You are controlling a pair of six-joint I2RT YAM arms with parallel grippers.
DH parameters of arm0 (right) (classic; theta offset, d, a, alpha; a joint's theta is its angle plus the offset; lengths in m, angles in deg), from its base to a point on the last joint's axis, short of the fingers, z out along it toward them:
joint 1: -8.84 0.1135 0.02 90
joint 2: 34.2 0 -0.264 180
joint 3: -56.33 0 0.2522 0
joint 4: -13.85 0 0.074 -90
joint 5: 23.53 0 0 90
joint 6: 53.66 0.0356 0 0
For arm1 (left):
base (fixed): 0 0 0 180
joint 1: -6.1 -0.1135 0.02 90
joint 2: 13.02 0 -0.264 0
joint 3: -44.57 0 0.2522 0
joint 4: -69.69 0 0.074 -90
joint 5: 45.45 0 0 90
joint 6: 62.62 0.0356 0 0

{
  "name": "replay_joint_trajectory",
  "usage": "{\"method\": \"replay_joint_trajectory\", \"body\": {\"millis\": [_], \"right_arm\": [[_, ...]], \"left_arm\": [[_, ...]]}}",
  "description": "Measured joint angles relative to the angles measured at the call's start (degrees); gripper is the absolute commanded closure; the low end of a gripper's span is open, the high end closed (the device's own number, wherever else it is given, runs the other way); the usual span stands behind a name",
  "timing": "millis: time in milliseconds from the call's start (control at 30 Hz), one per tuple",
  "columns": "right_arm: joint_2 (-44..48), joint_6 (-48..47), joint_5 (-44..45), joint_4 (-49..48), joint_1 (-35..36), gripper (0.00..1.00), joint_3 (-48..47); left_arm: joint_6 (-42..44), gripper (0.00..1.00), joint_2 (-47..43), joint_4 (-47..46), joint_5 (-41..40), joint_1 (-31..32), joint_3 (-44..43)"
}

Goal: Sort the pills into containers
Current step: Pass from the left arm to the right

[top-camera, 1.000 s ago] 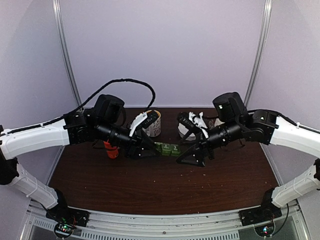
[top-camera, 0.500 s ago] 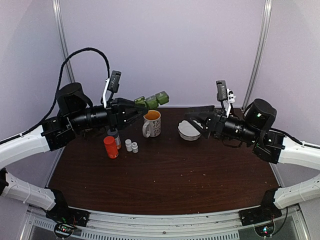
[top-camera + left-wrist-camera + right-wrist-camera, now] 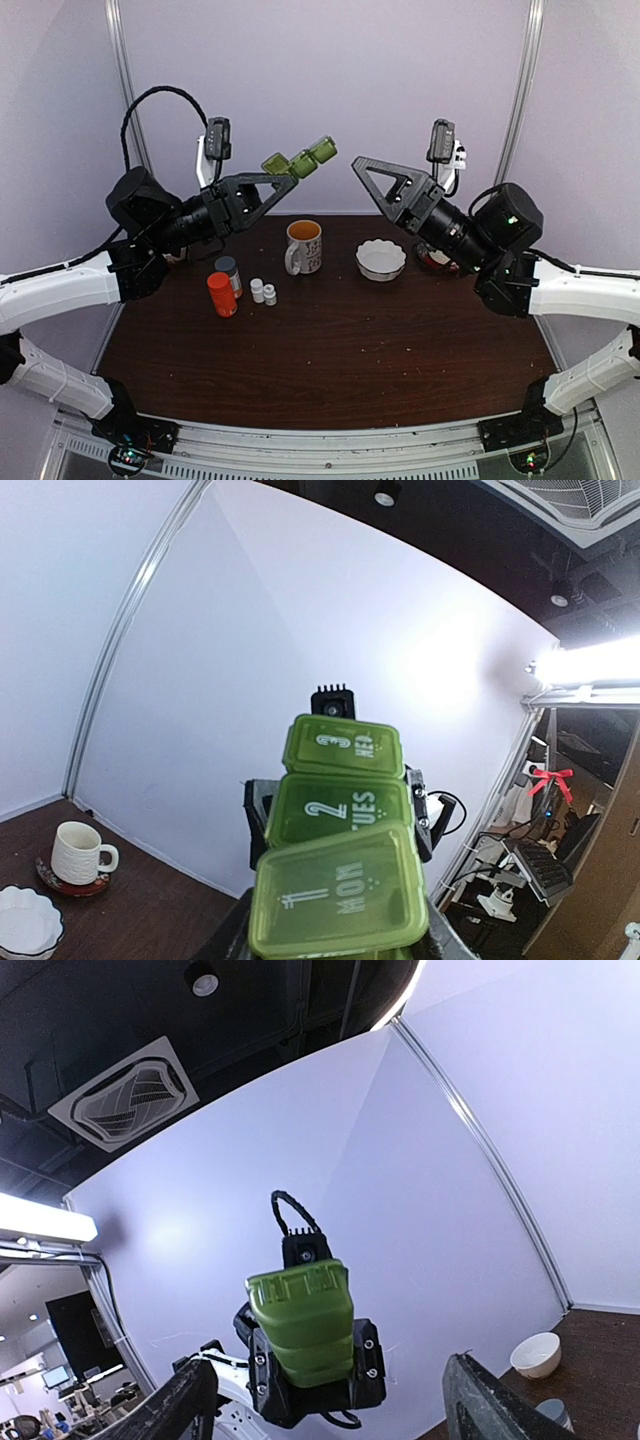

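**Lifted clear, one lid up, sorting not yet begun**

Clamped with the left gripper (image 3: pixel 285 178) on one short end of the pill box (image 3: pixel 338 852), high in the air, box angled up and away from the wrist. Opposite it, across a gap and well apart: the right gripper (image 3: pixel 362 168), spread wide, nothing in it, aimed toward the far end of the box without touching.

Judged from this, very little done. No pill to be seen anywhere: not in the box, not in either gripper, not on the table (image 3: pixel 330 350). Left to do, by the look of it: steadying the box or setting it down, opening the other lids, uncapping a bottle, then filling compartment by compartment.

Green, slightly translucent plastic. Three square compartments in a row, each with its own lid with white print: 1 MON nearest the left gripper, 2 TUES in the middle, 3 WED farthest out. MON lid standing open, the other two apparently shut. Contents not readable through the plastic.

Below the left gripper, on the table: an orange bottle (image 3: pixel 221 294), a dark-capped bottle (image 3: pixel 228 270) just beside it, and two small white vials (image 3: pixel 257 290), all upright. Below the gap between the grippers: a mug (image 3: pixel 304 246) and a white scalloped bowl (image 3: pixel 381 259). Under the right arm, partly hidden: a second mug (image 3: pixel 80 852) on a coaster.
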Motion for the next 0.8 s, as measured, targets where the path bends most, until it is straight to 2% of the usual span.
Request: {"method": "replay_joint_trajectory", "body": {"millis": [200,367,500,700,800], "right_arm": [[-4.0,-0.3,0.7,-1.7,0.4,0.31,-4.5],[-7.3,-0.3,0.7,-2.2,0.9,0.32,-7.6],[-8.7,-0.4,0.5,-2.5,1.4,0.36,-8.5],[-9.7,-0.5,0.2,-3.0,1.9,0.36,-9.3],[-10.2,-0.5,0.0,-3.4,2.0,0.48,-9.3]], "left_arm": [[-2.7,0.66,0.5,-3.2,0.3,0.0,0.8],[-3.7,0.67,0.5,-4.7,0.3,0.0,1.3],[-4.0,0.67,0.5,-5.0,0.2,0.0,1.4],[-4.3,0.67,0.5,-5.3,0.2,-0.1,2.2],[-4.4,0.67,0.5,-5.5,0.1,-0.1,2.8]]}}
